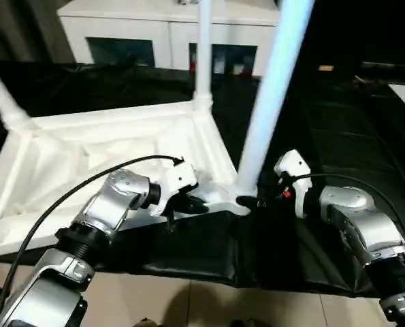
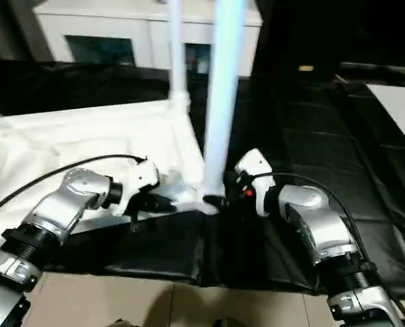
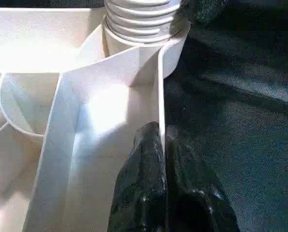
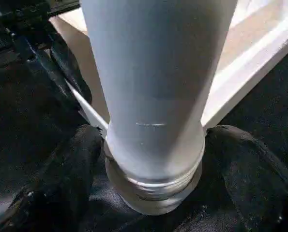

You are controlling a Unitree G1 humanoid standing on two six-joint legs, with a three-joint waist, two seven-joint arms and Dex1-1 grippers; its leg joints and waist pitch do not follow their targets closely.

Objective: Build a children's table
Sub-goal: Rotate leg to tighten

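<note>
Silver forearms point(image 1: 114, 204), black cables point(image 1: 66, 194)

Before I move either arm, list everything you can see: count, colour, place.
tabletop: one, white, lying underside up on the black mat, ribs showing
legs: three, white, standing up from corner sockets; near leg at the corner between the grippers, far leg at the back corner, a third at picture left
mat: one, black, under the tabletop and past it to the right
cabinet: one, white with dark glass doors, behind the mat
floor: light tiles, nearest the robot
left gripper: black, shut on the tabletop's side wall near the threaded leg base
right gripper: black, fingers either side of the near leg's base
</note>
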